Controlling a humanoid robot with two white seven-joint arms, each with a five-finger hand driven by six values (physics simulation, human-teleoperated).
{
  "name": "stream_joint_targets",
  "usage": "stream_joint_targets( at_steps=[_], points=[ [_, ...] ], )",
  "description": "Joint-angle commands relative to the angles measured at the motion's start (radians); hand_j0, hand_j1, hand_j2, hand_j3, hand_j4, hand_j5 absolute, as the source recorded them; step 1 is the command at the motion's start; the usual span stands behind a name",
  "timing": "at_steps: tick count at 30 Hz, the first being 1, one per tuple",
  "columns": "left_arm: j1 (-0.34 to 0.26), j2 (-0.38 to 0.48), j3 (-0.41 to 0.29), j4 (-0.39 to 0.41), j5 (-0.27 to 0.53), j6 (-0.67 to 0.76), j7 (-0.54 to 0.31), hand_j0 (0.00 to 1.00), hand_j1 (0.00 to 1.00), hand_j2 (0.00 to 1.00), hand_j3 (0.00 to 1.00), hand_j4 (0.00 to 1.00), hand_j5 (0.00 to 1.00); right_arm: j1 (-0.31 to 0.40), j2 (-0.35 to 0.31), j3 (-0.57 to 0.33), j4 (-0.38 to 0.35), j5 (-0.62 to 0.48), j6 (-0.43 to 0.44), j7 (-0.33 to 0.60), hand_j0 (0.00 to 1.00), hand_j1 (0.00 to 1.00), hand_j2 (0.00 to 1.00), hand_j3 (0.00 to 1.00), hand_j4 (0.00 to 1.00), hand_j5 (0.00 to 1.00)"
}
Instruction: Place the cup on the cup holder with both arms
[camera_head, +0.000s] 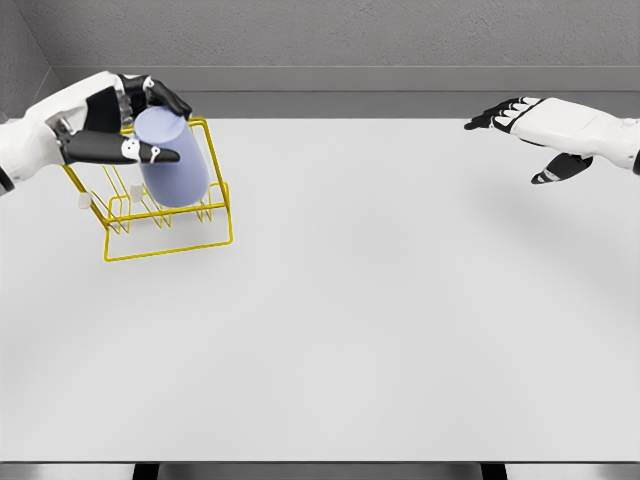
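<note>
A pale blue-lavender cup (172, 157) is held tilted over the yellow wire cup holder (168, 243) at the table's far left. My left hand (138, 122) is shut on the cup, thumb across its front and fingers over its top. The cup's lower end sits inside the holder's wire frame; whether it rests on the wires I cannot tell. My right hand (530, 135) hovers at the far right above the table, fingers spread and holding nothing, far from the cup.
The white table (380, 320) stretches across the view with a grey wall behind. The holder's white feet (82, 201) stand near the left edge of the table.
</note>
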Motion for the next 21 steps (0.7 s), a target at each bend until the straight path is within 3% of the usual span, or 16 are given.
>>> stream_joint_targets(
  at_steps=[1, 9, 18, 21],
  points=[
    [0.000, 0.004, 0.003, -0.001, 0.004, 0.000, -0.001, 0.75, 0.75, 0.75, 0.75, 0.75, 0.75, 0.000, -0.001, -0.001, 0.000, -0.005, 0.001, -0.001, 1.00, 1.00, 1.00, 1.00, 1.00, 1.00],
    [0.000, 0.014, 0.005, -0.001, 0.004, 0.000, 0.000, 0.82, 0.82, 0.82, 0.82, 0.82, 0.82, 0.000, -0.001, -0.001, 0.000, -0.005, 0.001, -0.001, 1.00, 1.00, 1.00, 1.00, 1.00, 1.00],
    [0.006, 0.014, 0.007, -0.009, 0.007, 0.000, -0.001, 0.82, 0.82, 0.82, 0.82, 0.82, 0.82, 0.000, -0.001, -0.001, 0.000, -0.005, 0.000, -0.001, 1.00, 1.00, 1.00, 1.00, 1.00, 1.00],
    [0.048, 0.014, 0.068, -0.019, 0.016, -0.003, -0.004, 0.84, 0.84, 0.84, 0.84, 0.84, 0.84, 0.000, -0.002, -0.001, -0.002, -0.005, 0.000, -0.001, 1.00, 1.00, 1.00, 1.00, 1.00, 1.00]
  ],
)
